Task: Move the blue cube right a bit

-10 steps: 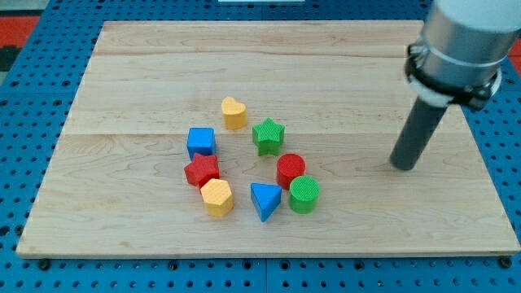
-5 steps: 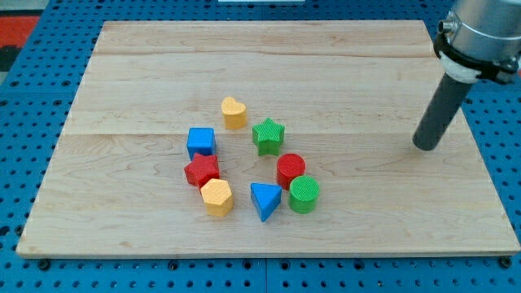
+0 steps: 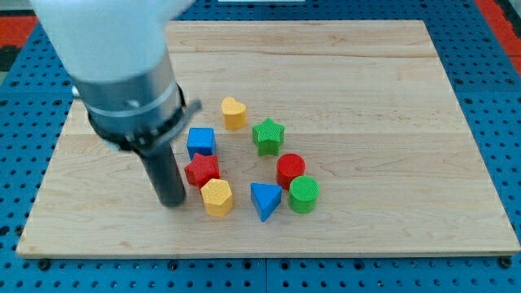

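Observation:
The blue cube (image 3: 201,141) sits left of the board's middle, just above the red star (image 3: 202,171). My tip (image 3: 172,200) rests on the board to the lower left of the cube, close beside the red star and the yellow hexagon (image 3: 216,196). It touches no block that I can make out. The arm's body covers the board's upper left and comes close to the cube's left side.
A yellow heart (image 3: 234,112), green star (image 3: 268,135), red cylinder (image 3: 291,169), green cylinder (image 3: 304,194) and blue triangle (image 3: 264,199) lie in a loose ring to the cube's right. The wooden board (image 3: 391,98) lies on a blue pegboard.
My rod has jumped from the board's right edge to the left side, now beside the red star. No block has moved.

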Robot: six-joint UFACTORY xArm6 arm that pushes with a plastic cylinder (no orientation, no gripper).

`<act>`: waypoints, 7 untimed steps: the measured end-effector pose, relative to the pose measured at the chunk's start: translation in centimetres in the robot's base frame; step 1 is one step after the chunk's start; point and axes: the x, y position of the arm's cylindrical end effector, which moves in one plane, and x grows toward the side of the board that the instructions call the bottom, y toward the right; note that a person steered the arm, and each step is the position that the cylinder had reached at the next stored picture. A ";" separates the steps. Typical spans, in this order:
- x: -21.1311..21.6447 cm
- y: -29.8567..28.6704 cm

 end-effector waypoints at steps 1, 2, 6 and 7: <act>-4.1 -1.1; -7.2 -1.0; -6.5 2.0; -6.4 2.8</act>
